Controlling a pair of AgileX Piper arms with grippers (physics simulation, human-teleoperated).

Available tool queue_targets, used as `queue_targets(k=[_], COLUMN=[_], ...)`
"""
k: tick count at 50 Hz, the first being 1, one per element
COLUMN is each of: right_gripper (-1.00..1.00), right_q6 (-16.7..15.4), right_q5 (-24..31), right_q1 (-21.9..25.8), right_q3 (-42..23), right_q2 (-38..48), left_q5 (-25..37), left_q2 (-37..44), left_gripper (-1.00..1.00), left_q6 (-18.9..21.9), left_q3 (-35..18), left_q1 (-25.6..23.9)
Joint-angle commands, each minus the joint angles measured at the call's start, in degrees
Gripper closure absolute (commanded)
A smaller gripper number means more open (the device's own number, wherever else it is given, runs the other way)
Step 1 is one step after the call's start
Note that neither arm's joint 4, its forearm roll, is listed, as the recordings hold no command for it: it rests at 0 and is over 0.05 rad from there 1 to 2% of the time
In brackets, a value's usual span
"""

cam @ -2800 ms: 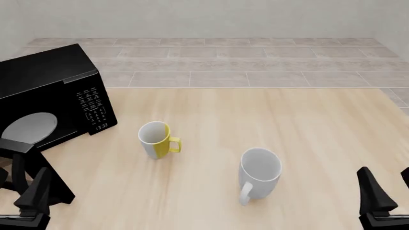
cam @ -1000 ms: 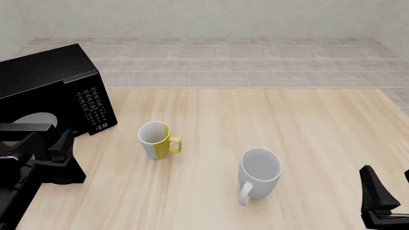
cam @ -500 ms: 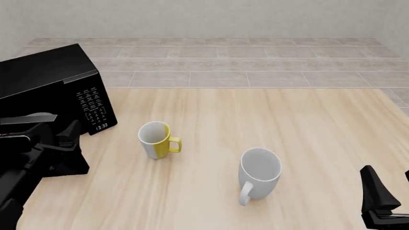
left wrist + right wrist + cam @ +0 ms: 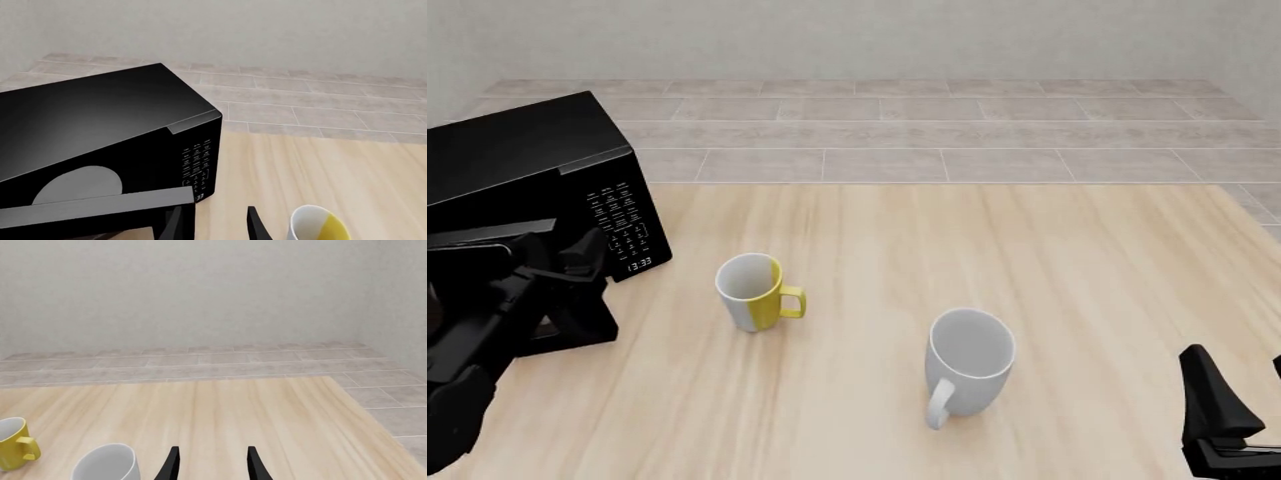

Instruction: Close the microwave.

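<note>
The glossy black microwave [image 4: 521, 160] stands at the table's far left, with its keypad panel [image 4: 622, 226] facing right. Its door [image 4: 481, 239] is partly open and swung close to the front. In the left wrist view the microwave [image 4: 100, 117], its grey turntable plate [image 4: 77, 185] and the door's top edge [image 4: 93, 210] all show. My left gripper [image 4: 567, 264] is open and empty, at the door's free end by the keypad; it also shows in the left wrist view [image 4: 217, 229]. My right gripper [image 4: 1228, 405] is open and empty at the near right; it also shows in the right wrist view [image 4: 211, 466].
A yellow and white mug [image 4: 751, 290] stands right of the microwave, near my left gripper. A larger white mug [image 4: 968, 362] stands nearer the front, middle right. The table's right edge [image 4: 1254, 225] is close to my right arm.
</note>
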Motion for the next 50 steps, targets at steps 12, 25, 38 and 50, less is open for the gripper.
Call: queue_targets(k=[12, 25, 38, 50], right_gripper=[-1.0, -1.0, -1.0, -1.0], right_q6=[-0.3, -0.5, -0.8, -1.1], right_q5=[-0.1, 0.3, 0.3, 0.0], right_q1=[-0.2, 0.1, 0.9, 1.2], right_q3=[0.0, 0.0, 0.0, 0.0], right_q2=[0.5, 0.0, -0.1, 0.1], left_q5=[3.3, 4.3, 5.6, 6.0], left_q2=[8.1, 12.9, 14.0, 17.7], left_gripper=[-1.0, -1.0, -1.0, -1.0], left_q6=[-0.4, -0.5, -0.5, -1.0], left_q3=[-5.8, -11.2, -13.7, -17.4], left_q1=[0.3, 1.2, 1.5, 3.5])
